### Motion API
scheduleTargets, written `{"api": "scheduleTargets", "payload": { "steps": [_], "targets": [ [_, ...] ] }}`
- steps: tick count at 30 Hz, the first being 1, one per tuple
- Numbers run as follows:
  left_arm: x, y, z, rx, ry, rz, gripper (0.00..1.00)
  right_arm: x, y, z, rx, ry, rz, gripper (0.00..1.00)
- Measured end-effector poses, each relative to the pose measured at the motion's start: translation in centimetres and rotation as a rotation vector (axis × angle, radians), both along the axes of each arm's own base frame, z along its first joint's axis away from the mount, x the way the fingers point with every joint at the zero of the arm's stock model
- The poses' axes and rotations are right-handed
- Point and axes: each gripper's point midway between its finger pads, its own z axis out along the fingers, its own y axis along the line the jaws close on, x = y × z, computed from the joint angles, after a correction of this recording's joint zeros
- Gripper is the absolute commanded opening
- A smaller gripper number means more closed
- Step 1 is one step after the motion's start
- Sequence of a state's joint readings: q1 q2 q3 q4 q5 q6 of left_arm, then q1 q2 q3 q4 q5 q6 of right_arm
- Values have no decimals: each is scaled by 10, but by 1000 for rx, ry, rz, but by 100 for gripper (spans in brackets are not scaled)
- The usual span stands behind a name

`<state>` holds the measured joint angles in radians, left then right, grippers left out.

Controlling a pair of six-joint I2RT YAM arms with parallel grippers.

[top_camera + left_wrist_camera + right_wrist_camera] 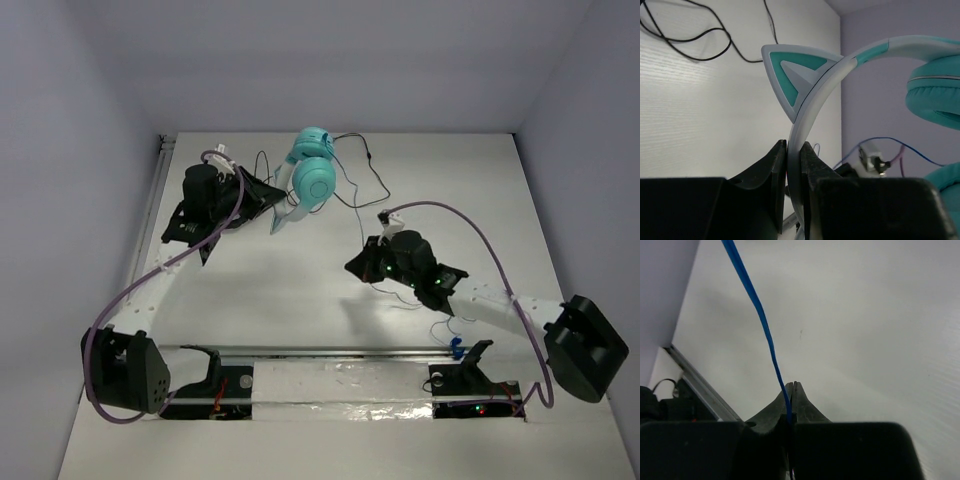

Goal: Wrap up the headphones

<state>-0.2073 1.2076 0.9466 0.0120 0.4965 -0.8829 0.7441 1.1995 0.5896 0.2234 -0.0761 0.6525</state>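
Left end effector: pressed together on the pale white-teal headband of the teal over-ear headphones with cat ears. The band stands edge-on between the jaws, just below one triangular cat ear.
Right end effector: closed to a pinch on the thin blue cable, which leaves the fingertips as one straight line running up and to the left.
Headphones' place: toward the far side of the white surface, near its middle, with the round teal ear cups close together just beside the left arm's tip. Whether the cups rest on the surface or hang clear, I cannot tell.
Deciding relation: the headphones lie beyond and to the left of the right arm's pinch, well apart from it. The left arm is already on them, so the cable's long axis points from the right arm back toward the cups.
Step in hand, as judged: one arm anchors the headphones, the other holds the loose cable — wrapping looks not yet begun.
Next move calls for: carrying the pinched cable across to the headphones and around them while the headband grip keeps the frame fixed.
Risk: the thin cable slipping through the pinch, or pulling the headband askew.
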Motion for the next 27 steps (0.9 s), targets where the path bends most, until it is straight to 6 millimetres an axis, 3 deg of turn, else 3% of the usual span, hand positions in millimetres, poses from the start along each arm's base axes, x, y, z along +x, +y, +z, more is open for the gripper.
{"api": "scheduleTargets", "payload": {
  "steps": [7, 10, 17, 21, 27],
  "targets": [
    [6, 1, 39, -84, -111, 44, 0, -14, 23, -36, -139, 47, 24, 0],
    [12, 5, 40, -98, -128, 89, 0, -31, 46, -40, -172, 43, 70, 0],
    [24, 25, 13, 20, -111, 289, 0, -65, 81, -25, -216, 4, 146, 0],
    [20, 27, -10, 153, -111, 377, 0, -85, 91, -3, -240, -19, 193, 0],
    [-1, 16, -62, 389, -75, 389, 0, -116, 99, 44, -239, -57, 279, 0]
  ]
}}
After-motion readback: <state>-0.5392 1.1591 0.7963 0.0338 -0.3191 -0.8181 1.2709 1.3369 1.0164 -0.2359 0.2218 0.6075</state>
